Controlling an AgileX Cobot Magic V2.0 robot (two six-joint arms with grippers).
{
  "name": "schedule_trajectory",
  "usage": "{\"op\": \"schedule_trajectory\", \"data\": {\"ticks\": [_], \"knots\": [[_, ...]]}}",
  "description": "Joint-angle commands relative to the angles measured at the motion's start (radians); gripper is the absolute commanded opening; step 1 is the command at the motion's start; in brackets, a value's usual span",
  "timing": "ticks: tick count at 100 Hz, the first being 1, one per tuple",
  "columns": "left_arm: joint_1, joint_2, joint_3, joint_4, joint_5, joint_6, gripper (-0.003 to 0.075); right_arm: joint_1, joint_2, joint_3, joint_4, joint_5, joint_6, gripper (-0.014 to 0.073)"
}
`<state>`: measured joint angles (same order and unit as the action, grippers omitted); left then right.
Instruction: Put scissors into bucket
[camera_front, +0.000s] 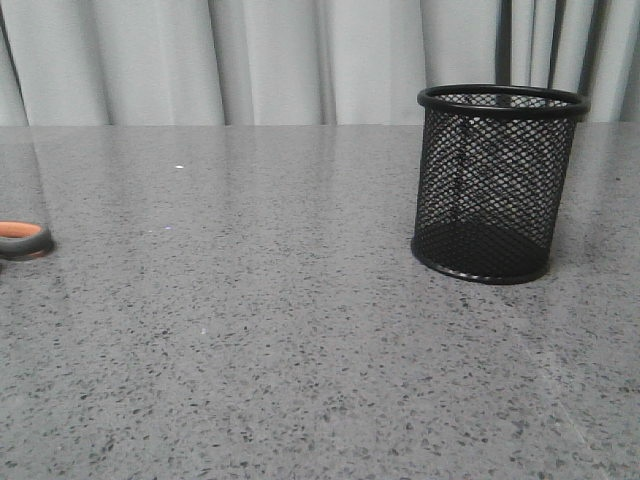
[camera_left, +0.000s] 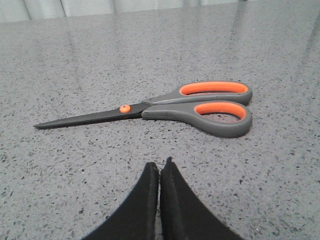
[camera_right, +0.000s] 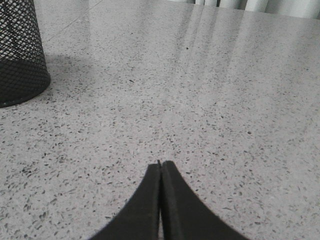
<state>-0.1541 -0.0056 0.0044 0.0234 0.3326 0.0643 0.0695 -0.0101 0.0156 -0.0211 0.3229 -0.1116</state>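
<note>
The scissors lie flat and closed on the table in the left wrist view, with grey handle loops lined in orange and slim dark blades. In the front view only one handle loop shows, at the far left edge. My left gripper is shut and empty, a short way back from the scissors. The bucket, a black wire-mesh cup, stands upright at the right. Its lower wall shows in the right wrist view. My right gripper is shut and empty, off to the side of the bucket.
The grey speckled table runs from the scissors to the bucket. Pale curtains hang behind the table's far edge. Neither arm shows in the front view.
</note>
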Motion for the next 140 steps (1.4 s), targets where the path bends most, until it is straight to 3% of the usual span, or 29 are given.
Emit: {"op": "schedule_trajectory", "data": {"ticks": [1, 114, 127, 140], "knots": [[0.001, -0.028, 0.045, -0.009, -0.053, -0.002, -0.002, -0.007, -0.02, 0.011, 0.001, -0.029, -0.004, -0.006], [0.001, -0.028, 0.045, -0.009, -0.067, -0.002, -0.002, -0.007, -0.02, 0.011, -0.02, -0.033, -0.004, -0.006], [0.001, -0.028, 0.045, -0.182, -0.238, -0.002, -0.002, -0.007, -0.02, 0.011, -0.106, -0.113, -0.004, -0.006], [0.001, -0.028, 0.045, -0.403, -0.409, -0.002, -0.002, -0.007, -0.02, 0.011, -0.108, -0.393, -0.004, -0.006]]}}
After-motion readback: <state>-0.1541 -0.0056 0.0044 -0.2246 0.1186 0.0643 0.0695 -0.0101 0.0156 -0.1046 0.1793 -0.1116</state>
